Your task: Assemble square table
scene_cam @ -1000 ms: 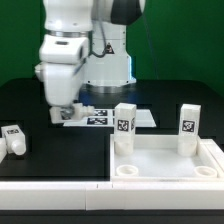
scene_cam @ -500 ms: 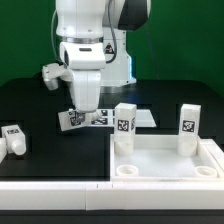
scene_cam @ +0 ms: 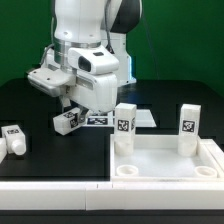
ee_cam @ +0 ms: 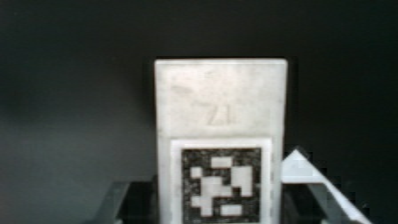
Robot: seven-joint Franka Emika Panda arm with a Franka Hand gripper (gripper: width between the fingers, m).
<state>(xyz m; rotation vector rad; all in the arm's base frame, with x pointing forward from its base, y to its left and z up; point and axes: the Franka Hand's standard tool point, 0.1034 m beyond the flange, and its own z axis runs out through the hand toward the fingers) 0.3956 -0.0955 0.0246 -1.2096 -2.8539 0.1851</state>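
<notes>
Spotting the marker board (scene_cam: 143, 118) lying flat on the black desk (scene_cam: 25, 110), just behind the square tabletop (scene_cam: 165, 160). Noting a long white bar (scene_cam: 50, 168) running along the near edge at the exterior view's left, meeting the tabletop's side. Picking out a spare leg (scene_cam: 12, 138) lying on its side near that bar, at the far exterior view's left, well apart from everything else.

Leaning the white arm (scene_cam: 85, 40) over the middle of the desk, with the wrist tilted and the hand (scene_cam: 68, 114) pointing down toward the exterior view's left. Clenching the hand on the held leg (scene_cam: 66, 122), a white tagged block, and carrying it slanted, low, just beside the marker board's end. Not being able to tell whether it is touching the desk. Filling the wrist view with that held leg (ee_cam: 222, 100), tag facing the camera.

Lying rim-up at the exterior view's right, the square tabletop is carrying two legs upright at its far corners: one upright leg (scene_cam: 124, 127) beside the marker board, and the other upright leg (scene_cam: 188, 122) toward the exterior view's right. Showing round holes at both near corners.
</notes>
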